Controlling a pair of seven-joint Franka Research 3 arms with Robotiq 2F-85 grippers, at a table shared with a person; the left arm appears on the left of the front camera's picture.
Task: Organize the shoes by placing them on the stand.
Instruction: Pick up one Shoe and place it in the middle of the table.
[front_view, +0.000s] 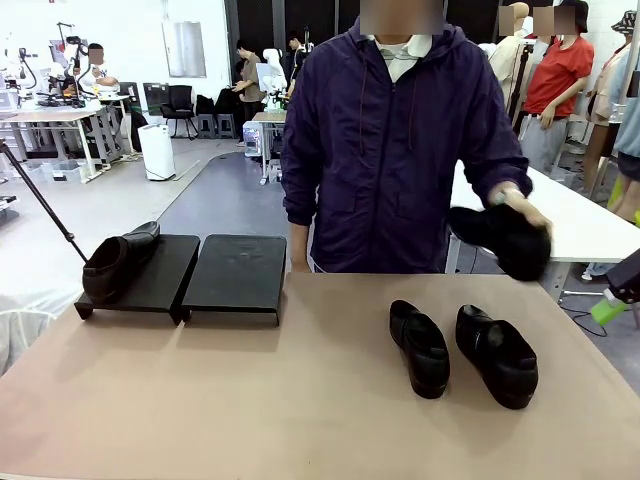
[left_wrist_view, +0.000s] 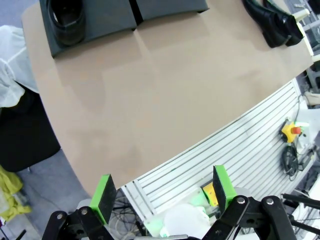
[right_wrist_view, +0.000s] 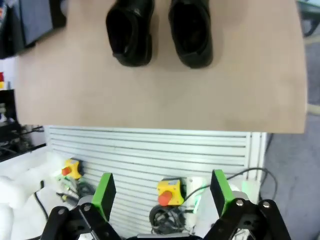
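The black stand (front_view: 235, 275) sits at the table's far left, and one black shoe (front_view: 118, 262) rests on its left panel. Two more shoes (front_view: 418, 347) (front_view: 497, 354) lie side by side on the table at the right. The person across the table holds another shoe (front_view: 505, 238) in one hand above the far right edge. My left gripper (left_wrist_view: 163, 192) hangs open and empty over the table's near edge, with the stand (left_wrist_view: 100, 15) and its shoe (left_wrist_view: 67, 17) far ahead. My right gripper (right_wrist_view: 162, 192) is open and empty too, well short of the two shoes (right_wrist_view: 131, 30) (right_wrist_view: 191, 30).
The brown table (front_view: 250, 400) is bare between the stand and the pair of shoes. A slatted white panel (right_wrist_view: 150, 150) with yellow emergency-stop buttons runs below the table's near edge. A white table (front_view: 590, 225) stands behind the person at the right.
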